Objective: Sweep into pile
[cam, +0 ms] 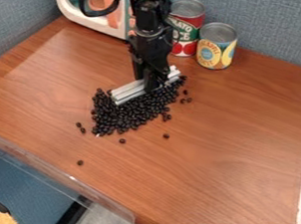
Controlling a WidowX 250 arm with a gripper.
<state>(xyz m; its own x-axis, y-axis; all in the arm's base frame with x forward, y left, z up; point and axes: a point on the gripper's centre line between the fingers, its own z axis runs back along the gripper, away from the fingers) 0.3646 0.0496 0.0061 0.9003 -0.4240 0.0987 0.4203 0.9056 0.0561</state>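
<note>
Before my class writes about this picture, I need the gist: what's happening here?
A robot arm has its gripper down at a pale bar, which lies slantwise along the upper edge of a spread of black beans. It looks set up for sweeping them together. Most of the beans are bunched in one patch, but a few lie apart on the table. Two cans stand behind.
</note>
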